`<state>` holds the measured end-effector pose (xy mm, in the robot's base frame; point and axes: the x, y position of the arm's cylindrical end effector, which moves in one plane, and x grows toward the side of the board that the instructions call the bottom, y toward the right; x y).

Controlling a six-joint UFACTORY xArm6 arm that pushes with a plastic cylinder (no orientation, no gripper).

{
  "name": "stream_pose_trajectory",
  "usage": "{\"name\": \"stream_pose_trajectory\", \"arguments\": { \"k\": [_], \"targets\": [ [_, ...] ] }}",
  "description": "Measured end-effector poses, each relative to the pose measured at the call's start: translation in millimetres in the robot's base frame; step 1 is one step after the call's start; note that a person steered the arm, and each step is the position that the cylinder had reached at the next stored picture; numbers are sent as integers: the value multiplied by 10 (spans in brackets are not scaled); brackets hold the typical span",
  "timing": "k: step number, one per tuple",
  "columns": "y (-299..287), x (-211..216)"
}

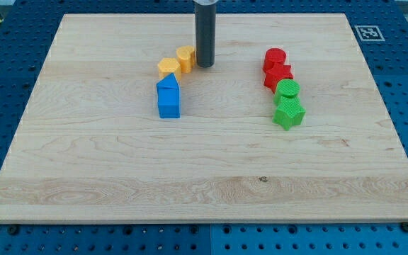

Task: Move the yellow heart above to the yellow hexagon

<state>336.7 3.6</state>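
Observation:
Two yellow blocks touch each other at the upper middle of the wooden board. The right one looks like the yellow heart. The left, lower one looks like the yellow hexagon. My dark rod comes down from the view's top, and my tip rests on the board just right of the heart, touching it or nearly so. The heart lies up and to the right of the hexagon.
A blue triangle sits just below the hexagon, with a blue cube under it. At the right, a column holds a red cylinder, a red star, a green cylinder and a green star.

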Motion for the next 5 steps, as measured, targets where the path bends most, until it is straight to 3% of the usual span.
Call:
{"name": "stream_pose_trajectory", "arguments": {
  "k": [5],
  "targets": [
    [-115,-43]
  ]
}}
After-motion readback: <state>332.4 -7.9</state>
